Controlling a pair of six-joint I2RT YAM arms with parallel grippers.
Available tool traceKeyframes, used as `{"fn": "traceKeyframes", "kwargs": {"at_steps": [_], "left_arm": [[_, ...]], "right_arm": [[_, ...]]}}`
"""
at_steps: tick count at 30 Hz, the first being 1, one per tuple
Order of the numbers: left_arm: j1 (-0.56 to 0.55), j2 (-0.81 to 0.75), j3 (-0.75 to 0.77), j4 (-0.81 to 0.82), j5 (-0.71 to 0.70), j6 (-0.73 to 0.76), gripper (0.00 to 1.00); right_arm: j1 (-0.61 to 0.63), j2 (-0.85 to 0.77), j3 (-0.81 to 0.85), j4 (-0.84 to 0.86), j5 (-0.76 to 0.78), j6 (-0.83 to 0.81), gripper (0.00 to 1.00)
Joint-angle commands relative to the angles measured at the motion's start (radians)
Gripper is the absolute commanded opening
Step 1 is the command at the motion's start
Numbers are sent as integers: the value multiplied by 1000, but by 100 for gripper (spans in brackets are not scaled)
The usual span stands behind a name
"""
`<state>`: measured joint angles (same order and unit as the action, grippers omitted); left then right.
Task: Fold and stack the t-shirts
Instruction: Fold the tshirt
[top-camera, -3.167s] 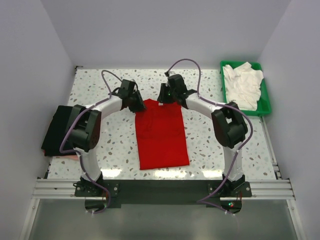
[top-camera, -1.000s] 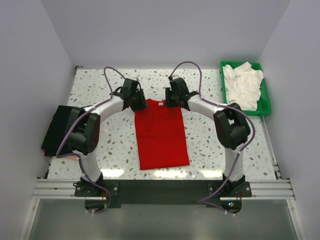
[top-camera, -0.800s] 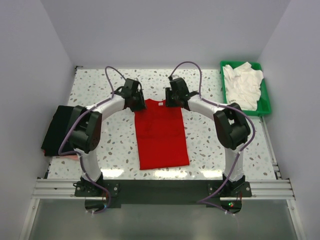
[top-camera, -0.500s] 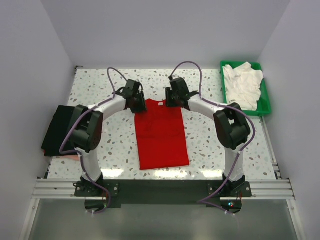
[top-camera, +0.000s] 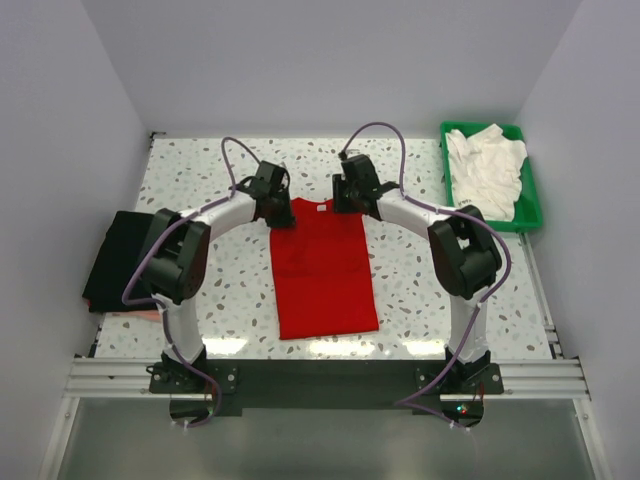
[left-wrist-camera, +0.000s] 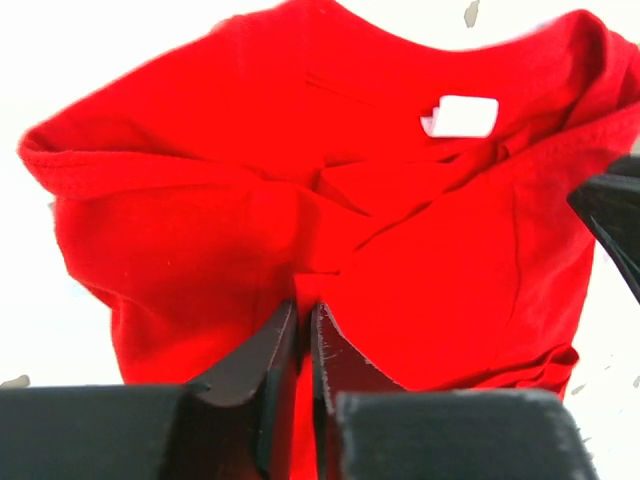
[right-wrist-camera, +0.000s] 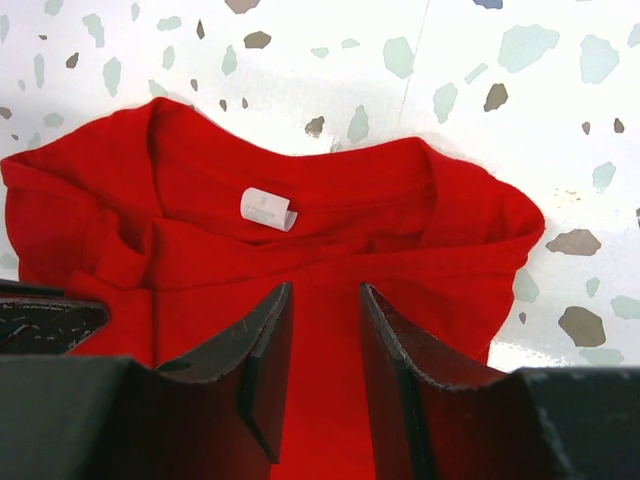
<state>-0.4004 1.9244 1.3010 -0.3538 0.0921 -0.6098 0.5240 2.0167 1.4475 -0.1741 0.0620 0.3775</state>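
Observation:
The red t-shirt (top-camera: 322, 270) lies folded into a long rectangle in the middle of the table, collar at the far end. Its white neck label (left-wrist-camera: 460, 116) (right-wrist-camera: 266, 208) shows in both wrist views. My left gripper (top-camera: 275, 212) (left-wrist-camera: 303, 305) is at the shirt's far left corner, jaws pinched on a raised fold of red cloth. My right gripper (top-camera: 348, 200) (right-wrist-camera: 325, 290) hovers over the far right part near the collar, open, with flat red cloth showing between its fingers. A black t-shirt (top-camera: 115, 260) lies at the table's left edge. White t-shirts (top-camera: 485, 170) lie in a heap at the far right.
The white shirts sit in a green plastic tray (top-camera: 531, 195) at the table's far right corner. The speckled tabletop (top-camera: 420, 290) is walled in by white panels at the back and sides. Both arm bases stand on the dark rail (top-camera: 320, 380) at the near edge.
My left gripper has closed its jaws on a fold of the red shirt near the collar and shifted slightly toward the near edge. The right gripper has shifted sideways and slightly down, and the shirt's body has stayed put.

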Motion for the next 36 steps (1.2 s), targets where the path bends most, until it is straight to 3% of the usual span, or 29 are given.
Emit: {"fn": "traceKeyframes", "kwargs": {"at_steps": [1,9,17,21,36], "left_arm": [[-14,-48,32,36,32,19,13],[-21,-149,-38,81,92,15,7],[-21,-140,-58,79,72,13,18],[-21,-130,-58,82,77,12,29],[-21,-62,-40,67,43,13,28]], "right_arm": [[-9,-47,2,-4,19,-14,36],[-12,-41,5,-4,16,-9,36],[-12,-36,5,-7,-1,-6,36],[-10,-42,-1,-10,4,-11,37],[-12,-39,2,-15,-5,-11,37]]}}
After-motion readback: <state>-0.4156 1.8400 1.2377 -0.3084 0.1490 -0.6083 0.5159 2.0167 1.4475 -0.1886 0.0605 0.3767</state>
